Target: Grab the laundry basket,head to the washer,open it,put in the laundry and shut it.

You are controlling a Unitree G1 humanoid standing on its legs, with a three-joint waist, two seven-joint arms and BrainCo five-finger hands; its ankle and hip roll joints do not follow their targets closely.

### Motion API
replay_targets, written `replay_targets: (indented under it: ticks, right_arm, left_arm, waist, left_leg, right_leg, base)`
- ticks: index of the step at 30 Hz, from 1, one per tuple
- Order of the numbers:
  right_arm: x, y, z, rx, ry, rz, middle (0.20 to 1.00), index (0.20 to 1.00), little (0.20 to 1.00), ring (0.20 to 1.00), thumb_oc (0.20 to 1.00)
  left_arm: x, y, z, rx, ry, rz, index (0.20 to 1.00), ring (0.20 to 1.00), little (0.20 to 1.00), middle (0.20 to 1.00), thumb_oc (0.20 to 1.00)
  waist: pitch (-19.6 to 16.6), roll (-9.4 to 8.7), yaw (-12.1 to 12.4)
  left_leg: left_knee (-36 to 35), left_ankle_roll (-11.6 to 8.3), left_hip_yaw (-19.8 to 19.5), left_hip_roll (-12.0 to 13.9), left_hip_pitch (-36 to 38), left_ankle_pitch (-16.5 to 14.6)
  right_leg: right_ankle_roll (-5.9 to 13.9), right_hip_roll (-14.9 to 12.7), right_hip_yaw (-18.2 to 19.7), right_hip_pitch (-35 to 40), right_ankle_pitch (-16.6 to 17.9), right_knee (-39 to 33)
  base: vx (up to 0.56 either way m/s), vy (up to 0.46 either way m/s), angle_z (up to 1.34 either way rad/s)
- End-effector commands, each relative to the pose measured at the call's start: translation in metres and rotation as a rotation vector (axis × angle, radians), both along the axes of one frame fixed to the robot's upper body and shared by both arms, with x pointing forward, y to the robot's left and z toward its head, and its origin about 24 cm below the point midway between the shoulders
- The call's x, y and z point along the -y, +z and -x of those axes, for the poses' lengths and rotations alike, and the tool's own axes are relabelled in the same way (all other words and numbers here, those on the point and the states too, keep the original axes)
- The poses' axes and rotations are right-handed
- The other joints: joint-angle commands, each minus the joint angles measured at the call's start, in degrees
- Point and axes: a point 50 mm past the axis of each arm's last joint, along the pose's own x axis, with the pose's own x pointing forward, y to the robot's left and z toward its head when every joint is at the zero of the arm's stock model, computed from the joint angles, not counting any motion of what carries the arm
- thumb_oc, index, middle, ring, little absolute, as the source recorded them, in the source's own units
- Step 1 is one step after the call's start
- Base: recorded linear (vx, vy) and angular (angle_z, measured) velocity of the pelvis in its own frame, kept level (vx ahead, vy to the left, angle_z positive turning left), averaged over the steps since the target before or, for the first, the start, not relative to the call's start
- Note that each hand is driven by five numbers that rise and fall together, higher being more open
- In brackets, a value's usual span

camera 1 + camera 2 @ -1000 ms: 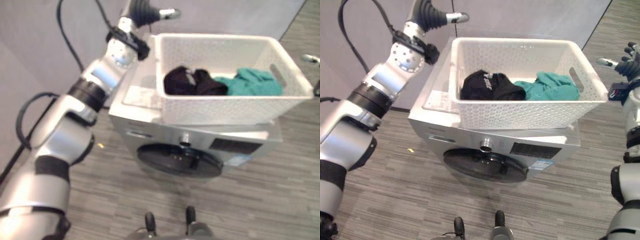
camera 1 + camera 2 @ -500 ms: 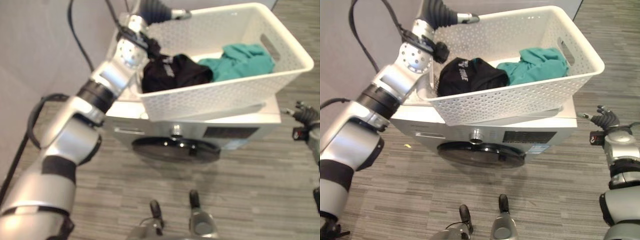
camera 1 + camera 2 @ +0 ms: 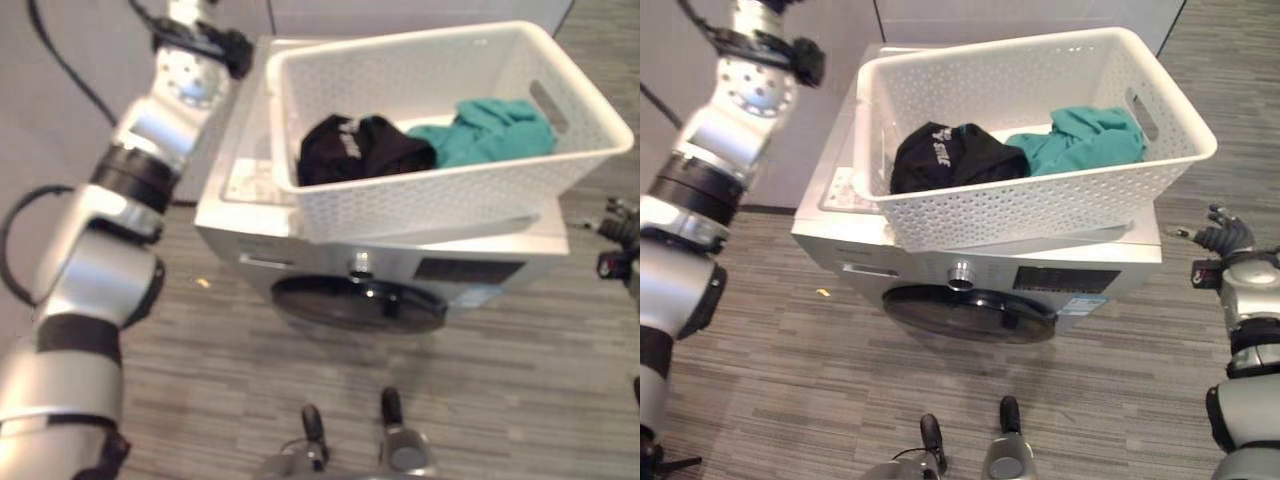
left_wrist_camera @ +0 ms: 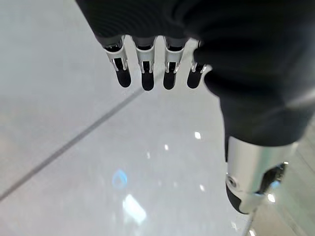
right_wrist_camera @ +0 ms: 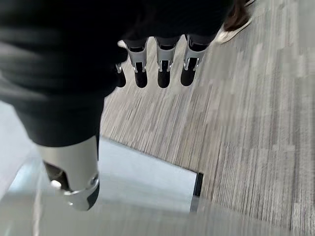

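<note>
The white perforated laundry basket rests on top of the silver washer, slightly askew. Inside it lie a black garment and a teal garment. The washer's dark round door is closed. My left arm reaches up past the basket's left end, clear of it; in the left wrist view my left hand is open with straight fingers against a pale wall. My right hand hangs open beside the washer's right front corner, touching nothing; its fingers are straight over the carpet.
Grey striped carpet lies in front of the washer and to its right. A pale wall stands behind and to the left. A person's shoe shows on the floor beyond my right hand. A small yellow scrap lies left of the washer.
My left arm is back near where it was at first, clear of the basket's left end. My right hand has dropped from beside the basket's right handle to beside the washer. The camera shifted.
</note>
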Motion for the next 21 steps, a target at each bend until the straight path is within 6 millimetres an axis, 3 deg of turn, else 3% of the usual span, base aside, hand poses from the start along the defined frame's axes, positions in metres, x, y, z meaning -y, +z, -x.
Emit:
replay_targets:
  ticks: [1, 5, 6, 10, 11, 13, 14, 15, 16, 19, 21]
  right_arm:
    - [0.026, 0.015, 0.023, 0.005, -0.080, 0.067, 1.000, 1.000, 1.000, 1.000, 1.000]
    - [0.023, -0.008, 0.026, -0.048, -0.084, 0.029, 1.000, 1.000, 1.000, 1.000, 1.000]
    - [0.016, -0.033, 0.029, -0.085, -0.071, -0.010, 1.000, 1.000, 1.000, 1.000, 1.000]
    - [0.005, -0.068, 0.040, -0.112, -0.048, -0.065, 1.000, 1.000, 1.000, 1.000, 1.000]
    - [0.006, -0.069, 0.041, -0.115, -0.049, -0.064, 1.000, 1.000, 1.000, 1.000, 1.000]
    - [-0.002, -0.091, 0.049, -0.134, -0.041, -0.104, 1.000, 1.000, 1.000, 1.000, 1.000]
    - [-0.015, -0.114, 0.054, -0.158, -0.021, -0.153, 1.000, 1.000, 1.000, 1.000, 1.000]
    - [-0.015, -0.114, 0.054, -0.161, -0.021, -0.151, 1.000, 1.000, 1.000, 1.000, 1.000]
    - [-0.027, -0.133, 0.060, -0.181, -0.005, -0.190, 1.000, 1.000, 1.000, 1.000, 1.000]
    - [-0.032, -0.150, 0.074, -0.196, -0.020, -0.234, 1.000, 1.000, 1.000, 1.000, 1.000]
    - [-0.032, -0.161, 0.088, -0.211, -0.049, -0.263, 1.000, 1.000, 1.000, 1.000, 1.000]
  left_arm:
    - [-0.007, 0.036, 0.007, 0.067, -0.031, 0.092, 1.000, 1.000, 1.000, 1.000, 1.000]
    - [-0.021, 0.034, 0.006, 0.032, 0.005, 0.078, 1.000, 1.000, 1.000, 1.000, 1.000]
    - [-0.038, 0.024, 0.005, 0.014, 0.062, 0.071, 1.000, 1.000, 1.000, 1.000, 1.000]
    - [-0.074, 0.005, 0.009, 0.000, 0.185, 0.086, 1.000, 1.000, 1.000, 1.000, 1.000]
    - [-0.074, 0.003, 0.009, -0.003, 0.185, 0.086, 1.000, 1.000, 1.000, 1.000, 1.000]
    - [-0.089, -0.008, 0.014, -0.001, 0.216, 0.113, 1.000, 1.000, 1.000, 1.000, 1.000]
    - [-0.102, -0.022, 0.019, -0.005, 0.234, 0.134, 1.000, 1.000, 1.000, 1.000, 1.000]
    - [-0.103, -0.024, 0.020, -0.008, 0.235, 0.135, 1.000, 1.000, 1.000, 1.000, 1.000]
    - [-0.109, -0.042, 0.026, -0.017, 0.228, 0.139, 1.000, 1.000, 1.000, 1.000, 1.000]
    - [-0.126, -0.074, 0.041, -0.046, 0.246, 0.121, 1.000, 1.000, 1.000, 1.000, 1.000]
    - [-0.142, -0.118, 0.052, -0.119, 0.261, 0.184, 1.000, 1.000, 1.000, 1.000, 1.000]
  waist:
    - [-4.7, 0.19, 2.0]
    - [-5.7, 0.24, 2.6]
    - [-6.3, 0.15, 3.1]
    - [-7.1, -0.42, 4.1]
    - [-7.2, -0.38, 4.2]
    - [-7.6, -0.75, 5.0]
    - [-7.8, -1.12, 6.2]
    - [-8.0, -1.03, 6.1]
    - [-8.2, -1.21, 7.1]
    - [-8.4, -1.60, 8.8]
    - [-8.5, -2.35, 10.3]
  left_leg:
    - [1.2, -4.02, 2.0, 3.9, -0.2, -0.7]
    - [1.3, -4.33, 1.9, 4.5, 1.0, -0.7]
    - [1.4, -4.53, 1.6, 4.8, 1.4, -0.5]
    - [1.5, -4.93, 1.2, 5.6, 1.8, -0.2]
    - [1.5, -4.96, 1.1, 5.6, 1.8, -0.1]
    - [1.5, -5.22, 0.7, 6.0, 1.7, 0.3]
    - [1.5, -5.38, 0.2, 6.3, 1.6, 0.6]
    - [1.5, -5.40, 0.1, 6.3, 1.6, 0.6]
    - [1.5, -5.50, -0.4, 6.5, 1.6, 0.8]
    - [1.6, -5.61, -1.2, 6.8, 1.6, 1.0]
    - [1.7, -5.73, -1.9, 7.0, 1.4, 1.1]
  right_leg:
    - [5.77, -2.7, -1.0, 2.1, -8.3, 8.8]
    - [5.48, -2.2, -1.3, 3.5, -8.8, 8.5]
    - [5.22, -1.8, -1.6, 4.3, -9.1, 8.1]
    - [4.57, -0.8, -1.9, 5.4, -9.6, 7.1]
    - [4.54, -0.8, -2.0, 5.5, -9.6, 7.1]
    - [4.06, -0.2, -2.4, 6.1, -10.0, 6.6]
    - [3.66, 0.3, -3.2, 6.7, -10.1, 5.9]
    - [3.63, 0.3, -3.3, 6.8, -10.1, 5.9]
    - [3.29, 0.7, -3.7, 7.3, -10.2, 5.5]
    - [2.87, 1.2, -4.4, 7.8, -10.3, 4.9]
    - [2.44, 1.4, -5.0, 8.3, -10.4, 4.4]
  base:
    - [0.01, -0.067, 0.02]
    - [0.00, -0.086, 0.03]
    - [-0.03, -0.123, 0.06]
    - [-0.04, -0.114, 0.05]
    - [-0.04, -0.088, 0.00]
    - [-0.07, -0.129, 0.09]
    - [-0.06, -0.120, 0.16]
    - [-0.07, -0.137, 0.28]
    - [-0.04, -0.083, 0.26]
    - [-0.04, -0.078, 0.12]
    - [-0.02, -0.082, 0.18]
